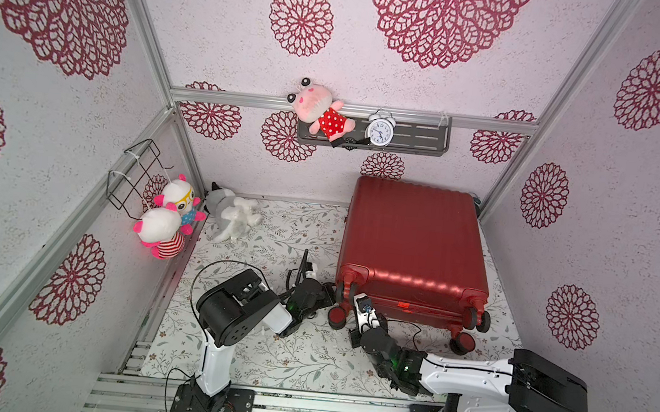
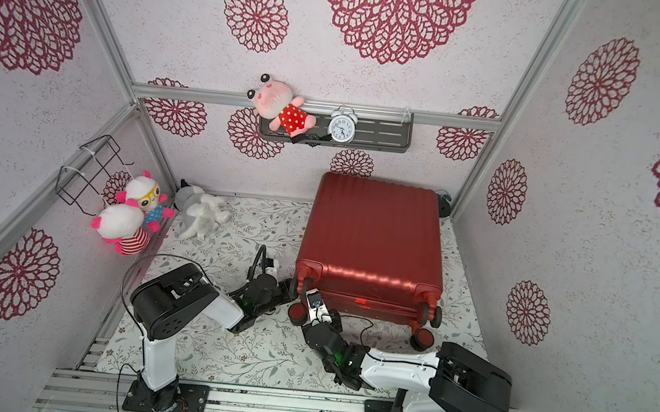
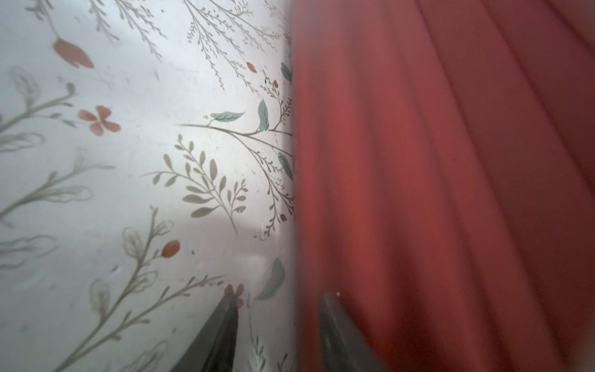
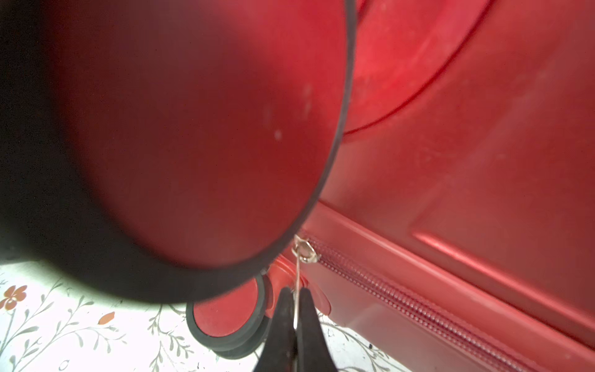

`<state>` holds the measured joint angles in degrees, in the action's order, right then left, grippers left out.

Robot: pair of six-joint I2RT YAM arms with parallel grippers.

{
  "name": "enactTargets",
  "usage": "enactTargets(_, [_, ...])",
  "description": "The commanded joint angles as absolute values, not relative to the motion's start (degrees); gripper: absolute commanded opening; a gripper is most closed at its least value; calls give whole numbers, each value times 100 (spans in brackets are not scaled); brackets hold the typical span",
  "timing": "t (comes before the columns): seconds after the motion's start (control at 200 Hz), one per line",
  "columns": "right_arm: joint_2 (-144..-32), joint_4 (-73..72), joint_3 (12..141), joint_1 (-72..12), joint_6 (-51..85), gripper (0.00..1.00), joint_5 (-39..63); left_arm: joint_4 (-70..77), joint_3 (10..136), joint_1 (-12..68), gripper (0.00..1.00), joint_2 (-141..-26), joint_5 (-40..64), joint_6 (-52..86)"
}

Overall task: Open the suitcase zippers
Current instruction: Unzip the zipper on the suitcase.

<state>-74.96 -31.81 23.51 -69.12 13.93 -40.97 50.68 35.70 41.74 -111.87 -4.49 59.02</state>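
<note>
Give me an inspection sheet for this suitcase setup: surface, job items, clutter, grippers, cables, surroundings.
Surface: floral tabletop, no spills seen.
Job's things: suitcase lying flat, closed, wheels toward the robot; zipper closed along the seam.
Clutter: grey plush toy lying at the table's far edge.
Grippers: right gripper shut on the thin metal zipper pull; left gripper slightly open, empty, beside the suitcase's side.
Cables: black cable lying on the table by the right arm; cable loop over the left arm.
Surroundings: flower-patterned walls; shelf with pink plush toy and alarm clock; two plush toys by a wire basket.
</note>
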Motion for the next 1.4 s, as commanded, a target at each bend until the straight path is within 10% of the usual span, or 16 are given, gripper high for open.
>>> enactTargets(0.0, [-7258, -3304, 2505, -7089, 565, 0, -2928, 5849, 3699, 4750, 45, -11387, 313, 5955])
enactTargets(0.465, [-7975, -4878, 2286, -7394, -1477, 0, -2696, 5925, 3863, 4998, 44, -11571, 275, 6011])
enactTargets(1.081, [-9733, -4748, 3768, -7312, -668, 0, -2957, 7252, 2975, 5366, 43, -11737, -472, 6227])
enactTargets(1.391, [-10562, -4823, 4628, -6685, -395, 0, -1517, 6979, 1407, 4569, 44, -10143, -931, 6231])
